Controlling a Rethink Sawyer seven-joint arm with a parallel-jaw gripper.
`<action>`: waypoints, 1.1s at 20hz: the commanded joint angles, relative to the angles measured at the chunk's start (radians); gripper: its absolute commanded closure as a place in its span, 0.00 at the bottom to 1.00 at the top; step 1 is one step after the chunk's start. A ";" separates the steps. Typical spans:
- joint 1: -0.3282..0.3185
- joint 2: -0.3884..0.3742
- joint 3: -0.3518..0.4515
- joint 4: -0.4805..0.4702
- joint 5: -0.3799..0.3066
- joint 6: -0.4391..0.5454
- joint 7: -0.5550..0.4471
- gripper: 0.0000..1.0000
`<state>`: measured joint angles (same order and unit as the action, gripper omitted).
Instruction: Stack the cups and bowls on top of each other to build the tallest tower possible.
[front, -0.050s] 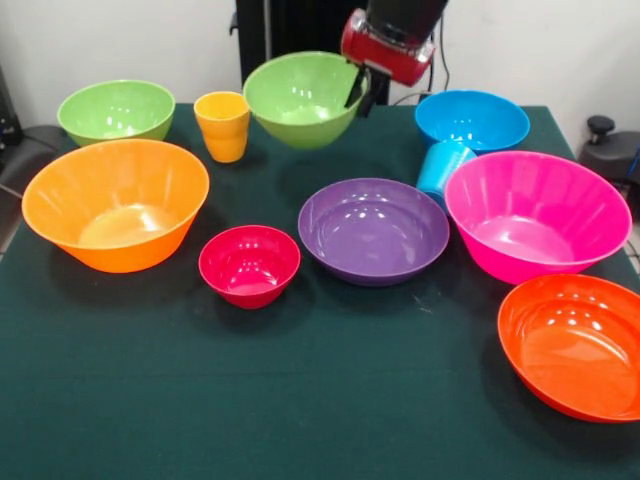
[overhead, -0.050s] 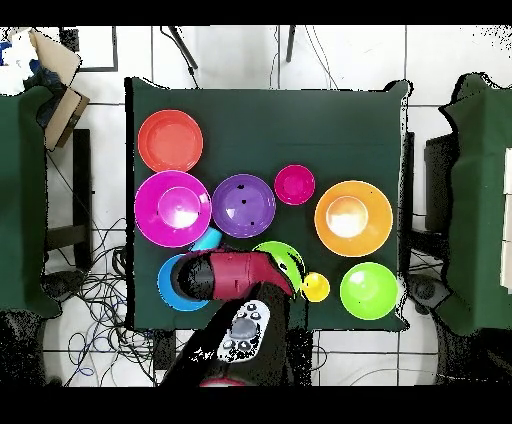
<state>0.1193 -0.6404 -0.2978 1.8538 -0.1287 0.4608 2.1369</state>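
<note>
My gripper (front, -0.050s: 360, 92) grips the right rim of a green bowl (front, -0.050s: 295, 100) at the back of the table, and the bowl tilts its opening toward the front. In the overhead view the red arm (overhead, -0.050s: 235, 272) covers part of this green bowl (overhead, -0.050s: 283, 258). The yellow-orange cup (front, -0.050s: 222, 125) stands upright just left of it. The light blue cup (front, -0.050s: 443, 168) lies tilted between the blue bowl (front, -0.050s: 472, 118) and the pink bowl (front, -0.050s: 535, 215). The purple bowl (front, -0.050s: 372, 230) and small crimson bowl (front, -0.050s: 249, 264) sit mid-table. Every piece stands apart, none nested.
A second green bowl (front, -0.050s: 115, 108) sits at the back left, with a large orange bowl (front, -0.050s: 115, 205) in front of it. A red-orange bowl (front, -0.050s: 575, 345) lies at the front right, near the table's edge. The dark green cloth (front, -0.050s: 300, 400) is bare along the front.
</note>
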 joint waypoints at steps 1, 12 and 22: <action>-0.026 -0.114 0.081 -0.176 0.025 0.277 -0.022 1.00; -0.119 -0.004 0.136 -0.398 -0.016 0.262 -0.044 1.00; -0.209 0.093 0.191 -0.505 -0.022 0.196 -0.061 1.00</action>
<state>-0.0491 -0.6450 -0.2609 1.4497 -0.1304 0.7018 2.1369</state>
